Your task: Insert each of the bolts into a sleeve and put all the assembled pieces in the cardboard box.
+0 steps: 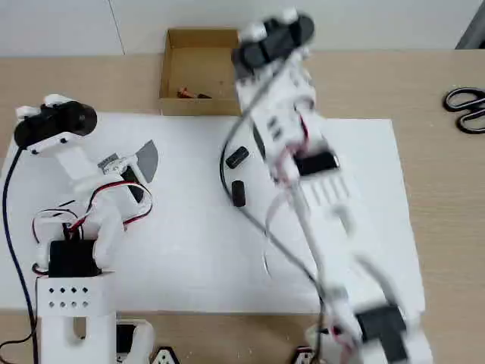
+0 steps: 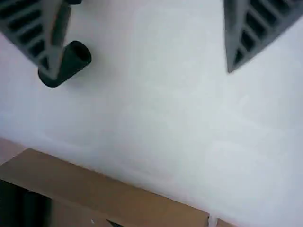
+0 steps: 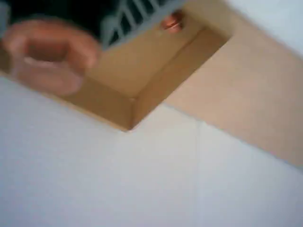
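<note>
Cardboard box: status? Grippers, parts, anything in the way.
Left gripper open, black sleeve at one finger. Right gripper at cardboard box, orange bolt with it, grip unclear. Two sleeves loose on white sheet, black cable beside them.

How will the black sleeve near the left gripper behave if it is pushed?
The sleeve is a short round tube lying on its side, so it would probably roll. Its open, hollow end suggests it is light. The white sheet looks smooth and flat, so little would stop it.

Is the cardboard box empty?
No: the cardboard box holds an orange and black piece by its near wall.
</note>
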Controlling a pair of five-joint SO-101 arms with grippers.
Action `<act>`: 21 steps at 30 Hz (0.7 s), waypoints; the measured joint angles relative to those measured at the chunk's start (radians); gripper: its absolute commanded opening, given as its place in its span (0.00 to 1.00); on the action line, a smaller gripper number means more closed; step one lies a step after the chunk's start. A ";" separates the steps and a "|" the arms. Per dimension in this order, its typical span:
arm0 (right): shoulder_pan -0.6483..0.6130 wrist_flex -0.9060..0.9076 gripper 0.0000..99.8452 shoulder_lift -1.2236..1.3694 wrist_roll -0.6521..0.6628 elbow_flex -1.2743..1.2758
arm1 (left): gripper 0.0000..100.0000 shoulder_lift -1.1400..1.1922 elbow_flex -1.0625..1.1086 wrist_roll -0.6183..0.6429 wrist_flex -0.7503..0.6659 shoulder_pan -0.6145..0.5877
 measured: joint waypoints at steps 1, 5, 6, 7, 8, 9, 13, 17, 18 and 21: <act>0.008 -0.006 0.00 0.103 0.000 -0.084 | 0.22 0.000 0.000 0.000 0.000 0.000; 0.025 -0.017 0.00 0.479 0.000 -0.393 | 0.22 0.000 0.000 0.000 0.000 0.000; 0.025 -0.017 0.00 0.560 0.000 -0.460 | 0.22 0.000 0.000 0.000 0.000 0.000; 0.025 -0.017 0.00 0.638 0.000 -0.528 | 0.22 0.000 0.000 0.000 0.006 0.000; 0.025 -0.017 0.00 0.712 0.000 -0.591 | 0.22 0.000 0.000 0.000 0.014 0.000; 0.023 -0.017 0.00 0.783 0.000 -0.652 | 0.22 0.000 0.000 0.000 0.018 0.000; 0.020 -0.017 0.00 1.014 0.000 -0.876 | 0.22 0.000 0.000 0.000 0.038 0.000; 0.023 -0.017 0.00 1.181 0.000 -1.051 | 0.22 0.000 0.000 0.000 0.038 0.000; 0.023 -0.017 0.00 1.212 0.000 -1.086 | 0.22 0.000 0.000 0.000 0.038 0.000; 0.021 -0.017 0.00 1.278 0.000 -1.163 | 0.22 0.000 0.000 0.000 0.038 0.000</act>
